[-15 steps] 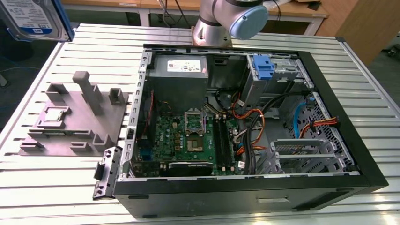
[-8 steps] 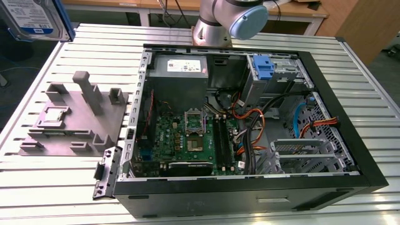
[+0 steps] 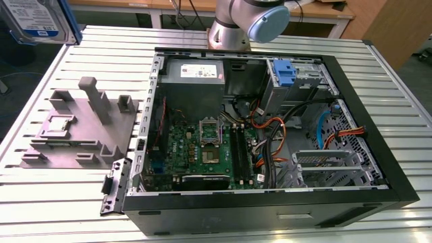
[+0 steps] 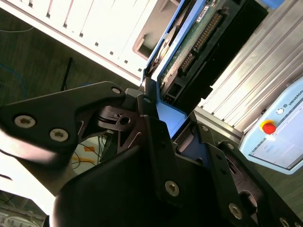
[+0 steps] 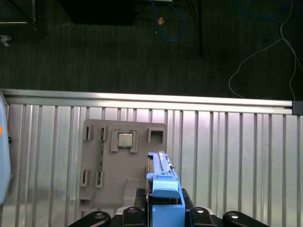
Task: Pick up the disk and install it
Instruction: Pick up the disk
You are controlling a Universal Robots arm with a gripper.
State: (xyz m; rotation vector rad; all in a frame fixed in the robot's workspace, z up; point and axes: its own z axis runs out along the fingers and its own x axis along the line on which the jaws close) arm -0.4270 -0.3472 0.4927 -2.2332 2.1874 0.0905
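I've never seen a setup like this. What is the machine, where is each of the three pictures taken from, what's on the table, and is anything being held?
This is one robot arm standing at one edge of a slatted metal table. The exterior view comes from a camera off the arm; both wrist views come from cameras riding on the arm. On the table lie an open computer case and beside it a grey fixture plate. The tool, the black clamp in the second wrist view, is shut on the disk, a hard drive in a blue carrier. The disk hangs in the air, not yet in the case; the first wrist view shows the fixture plate below it.
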